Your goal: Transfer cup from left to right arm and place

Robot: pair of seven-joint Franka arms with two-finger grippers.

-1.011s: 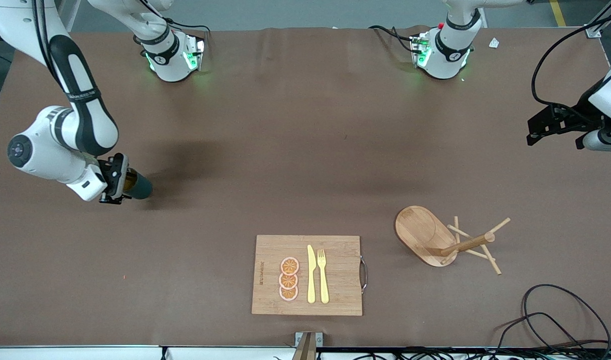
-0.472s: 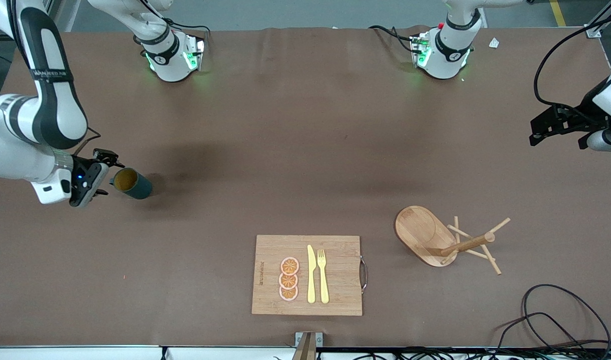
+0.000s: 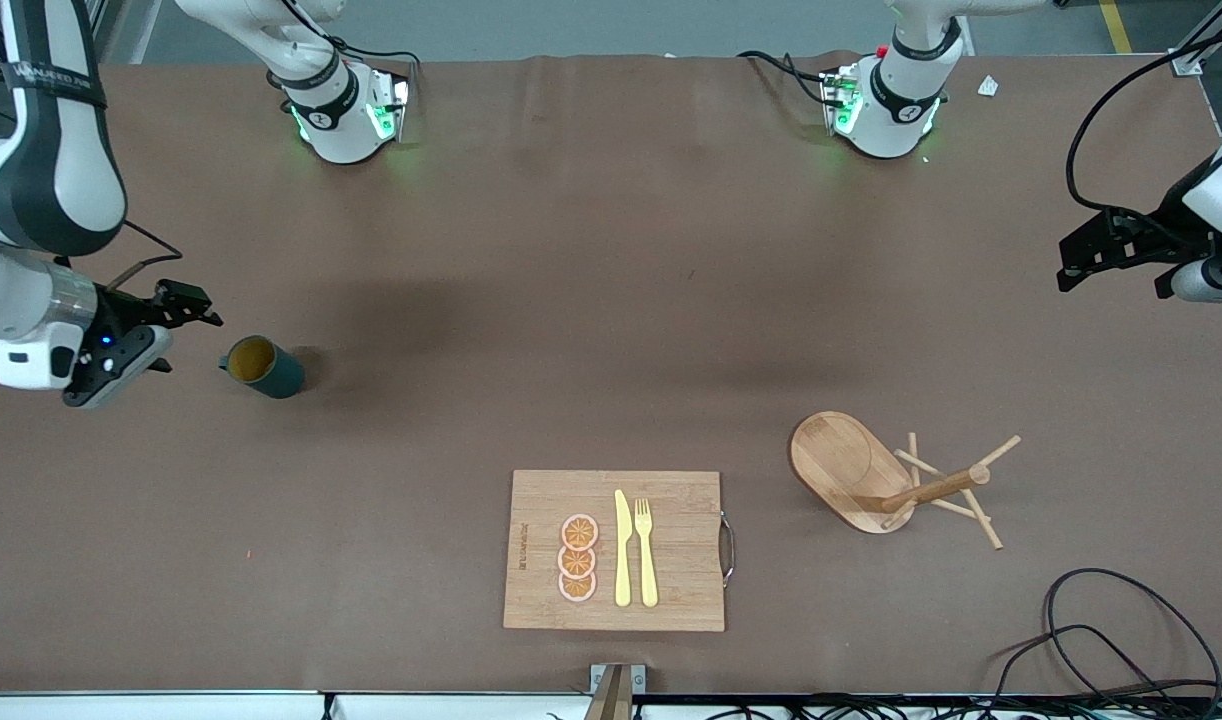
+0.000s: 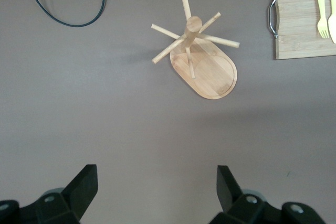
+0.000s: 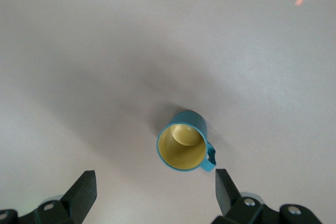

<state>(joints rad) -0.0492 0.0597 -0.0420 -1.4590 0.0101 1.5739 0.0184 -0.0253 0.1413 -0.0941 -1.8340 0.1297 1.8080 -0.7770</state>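
The dark teal cup (image 3: 263, 368) with its ochre inside stands upright on the brown table toward the right arm's end, its handle (image 5: 210, 157) showing in the right wrist view. My right gripper (image 3: 174, 333) hovers beside it, a short gap away toward the table's end, open and holding nothing. In the right wrist view the cup (image 5: 184, 142) lies just ahead of the open right gripper (image 5: 155, 187), apart from both fingertips. My left gripper (image 3: 1111, 283) waits over the left arm's end of the table, open; the left gripper (image 4: 157, 182) has only bare table between its fingers.
A wooden peg rack (image 3: 876, 477) stands toward the left arm's end, also the rack (image 4: 202, 61) in the left wrist view. A cutting board (image 3: 616, 550) with a yellow knife, fork and orange slices lies near the front edge. Black cables (image 3: 1121, 630) lie at the front corner.
The right gripper opened, let go of the cup and drew back from it toward the table's end. The cup stays standing on the table. The left arm barely moved.
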